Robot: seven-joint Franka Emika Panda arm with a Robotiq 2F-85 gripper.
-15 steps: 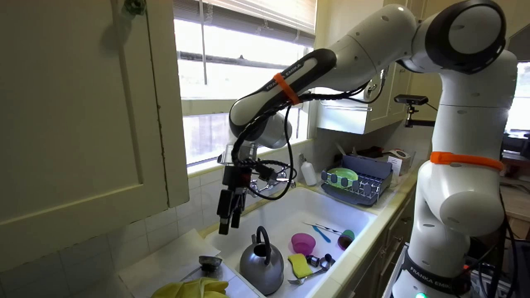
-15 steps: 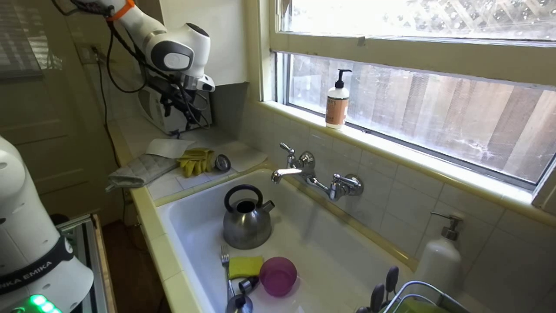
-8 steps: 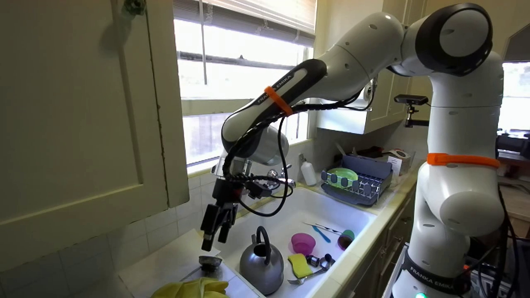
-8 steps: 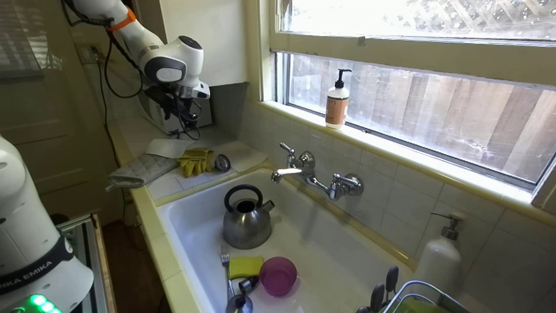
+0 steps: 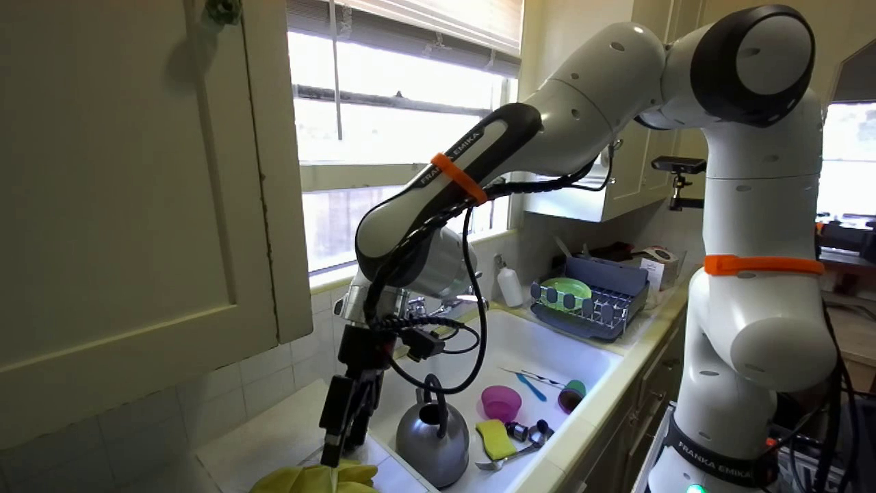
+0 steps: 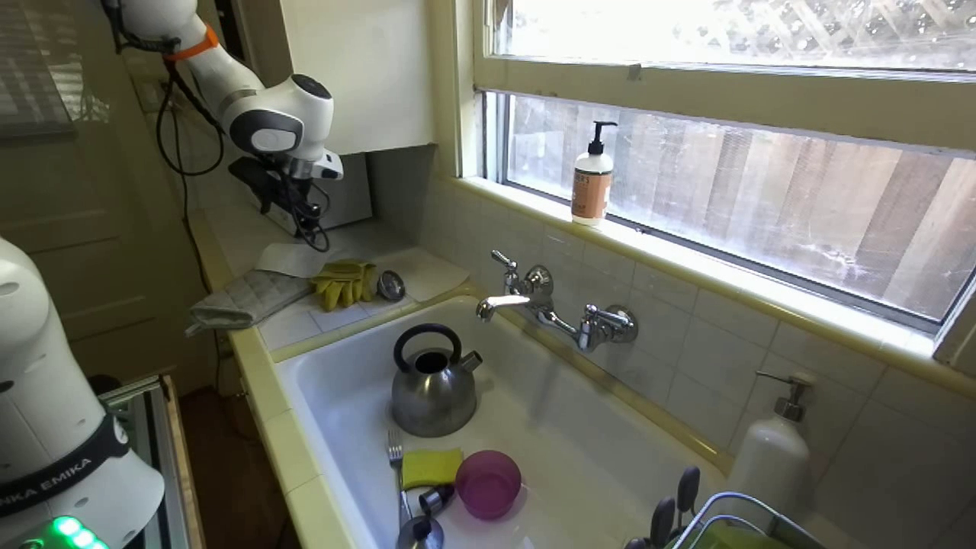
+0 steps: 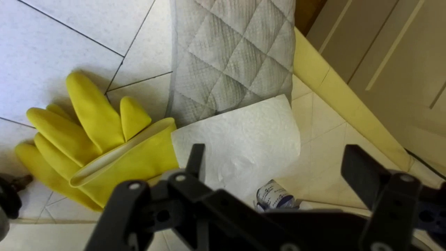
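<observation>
fingers (image 7: 362,174) wide apart above countertop (image 7: 52,52), white paper towel (image 7: 240,143) below, overlapping gray quilted mitt (image 7: 233,52), yellow rubber gloves (image 7: 95,118) alongside, kettle (image 6: 433,400) in sink (image 6: 595,457)

The tool (image 7: 274,153) was matt black. The paper sheet (image 7: 244,139) was white with faint embossed swirls; the quilted pad (image 7: 233,52), by the pale yellow edge of the worktop (image 7: 331,85), was light grey, crossed by stitched diamonds. The gloves (image 7: 80,143) were plain bright yellow, with an off-white lining at the cuff. Beside the gloves the worktop was white, ruled by dark joint lines. In both exterior views the kettle (image 6: 433,404) was grey with a black handle, the bowl (image 6: 488,484) magenta, the sponge (image 6: 431,467) yellow-green, the sink (image 6: 602,457) white, and the arm (image 5: 595,89) white and black, banded in orange.
</observation>
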